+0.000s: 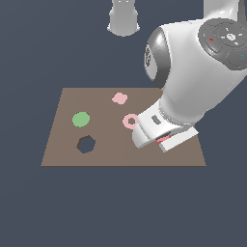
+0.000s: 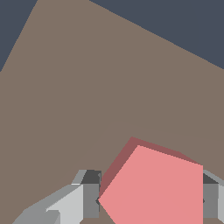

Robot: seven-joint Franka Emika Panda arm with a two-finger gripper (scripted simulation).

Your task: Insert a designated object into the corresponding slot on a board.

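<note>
red pentagon (image 2: 155,188) clamped between end effector (image 2: 148,201) fingers (image 2: 89,197), bare brown board (image 2: 87,96) beyond, its edge near

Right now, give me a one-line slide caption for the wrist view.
Wrist view: red pentagon piece sits between the gripper fingers, low over the bare brown board.

**Plain dark surroundings**

A flat, uniform slate-blue ground (image 1: 120,207) fills the exterior view on every side, with no seams, walls, windows or furniture showing. Light is even and soft, casting no marked shadows. The same dark blue shows in the wrist view's corners (image 2: 175,26).
</note>
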